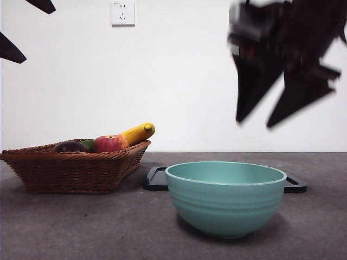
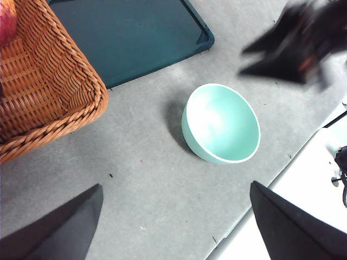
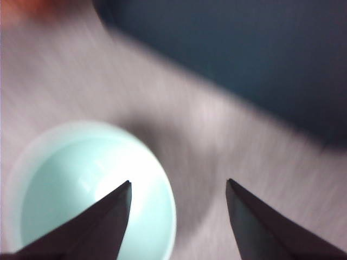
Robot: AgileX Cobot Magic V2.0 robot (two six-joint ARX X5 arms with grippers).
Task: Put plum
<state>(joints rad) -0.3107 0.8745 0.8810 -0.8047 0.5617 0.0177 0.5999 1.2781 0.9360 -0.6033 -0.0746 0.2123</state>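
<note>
Nearest on the grey counter stands the empty mint-green ceramic bowl, apparently the receiving vessel. Above it hangs the blurred right gripper, fingers half open, holding nothing. The dark maroon plum lies in the woven wicker basket. The left gripper waits, fingers wide. No legible writing.

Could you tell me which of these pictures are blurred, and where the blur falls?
Right wrist view: the whole picture is smeared, the mint bowl and dark tray soft-edged. Front view: only the right gripper is blurred; the basket and plum stay sharp. Left wrist view: sharp apart from that same blurred gripper.
</note>
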